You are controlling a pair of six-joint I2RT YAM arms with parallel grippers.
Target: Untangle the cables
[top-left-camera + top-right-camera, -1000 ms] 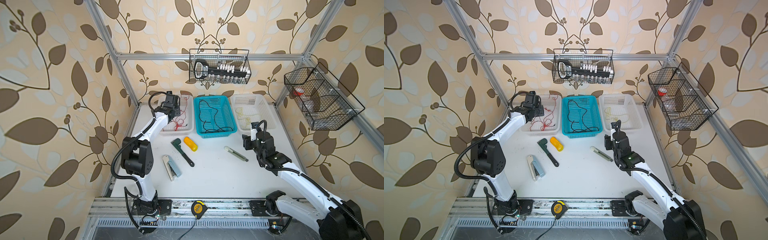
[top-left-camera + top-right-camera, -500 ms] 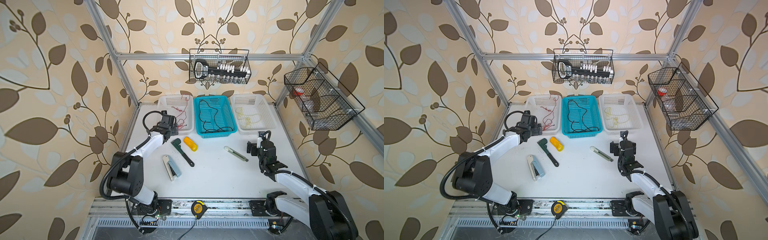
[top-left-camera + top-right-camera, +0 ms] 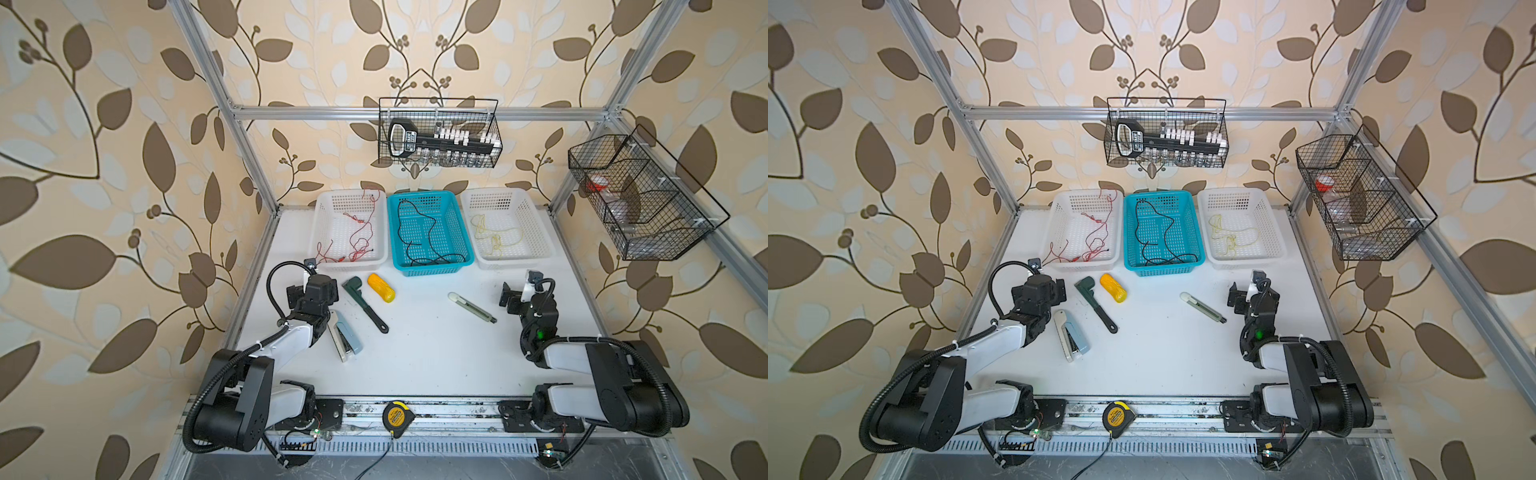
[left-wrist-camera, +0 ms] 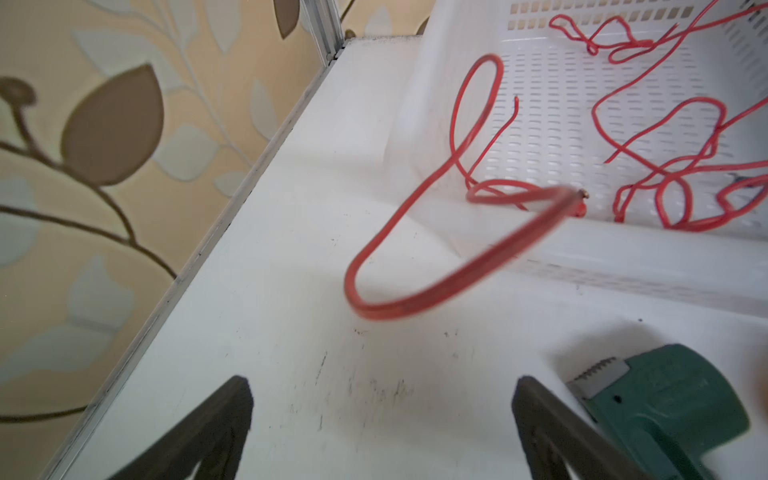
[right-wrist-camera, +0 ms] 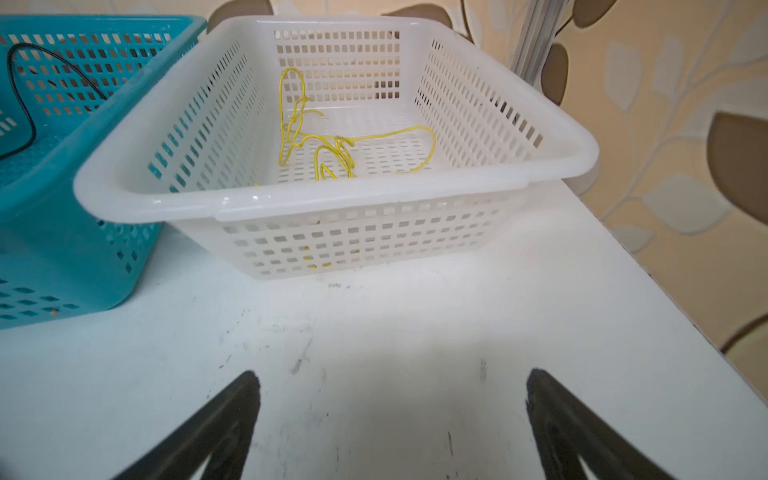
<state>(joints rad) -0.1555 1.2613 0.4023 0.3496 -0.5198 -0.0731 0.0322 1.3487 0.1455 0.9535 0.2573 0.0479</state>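
Left wrist view: left gripper [image 4: 382, 384] fingers wide, empty | red cable [image 4: 415, 286] in left white basket [image 4: 644, 253], one loop over its near rim | right wrist view: right gripper [image 5: 392, 374] fingers wide, empty | yellow cable [image 5: 316, 139] in right white basket [image 5: 332, 199] | black cable [image 3: 428, 261] in teal basket [image 3: 432, 269]
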